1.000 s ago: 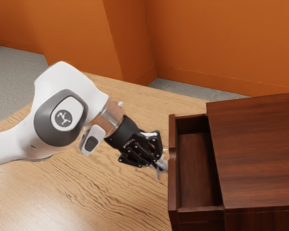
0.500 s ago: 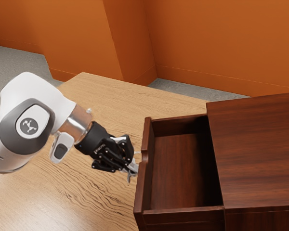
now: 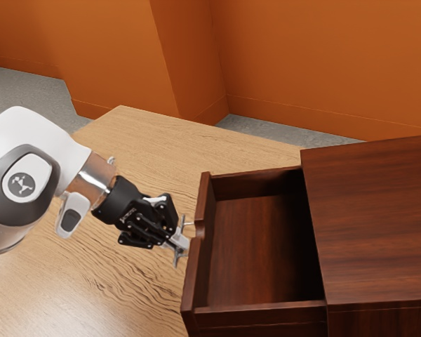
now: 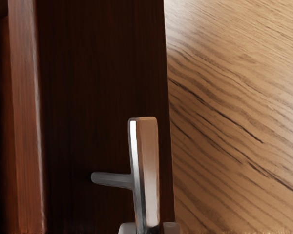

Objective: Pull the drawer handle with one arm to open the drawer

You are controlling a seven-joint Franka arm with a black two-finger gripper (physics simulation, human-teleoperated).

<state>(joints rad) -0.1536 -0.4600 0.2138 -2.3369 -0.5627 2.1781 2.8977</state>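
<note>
Pincer apparently tight around drawer handle

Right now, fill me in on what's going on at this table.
A white robot arm is working on a dark wooden cabinet that sits on the light wooden table. Its black gripper is closed on the metal handle on the front of the drawer. The drawer stands well out of the cabinet, with its inside open to view from above.
</note>
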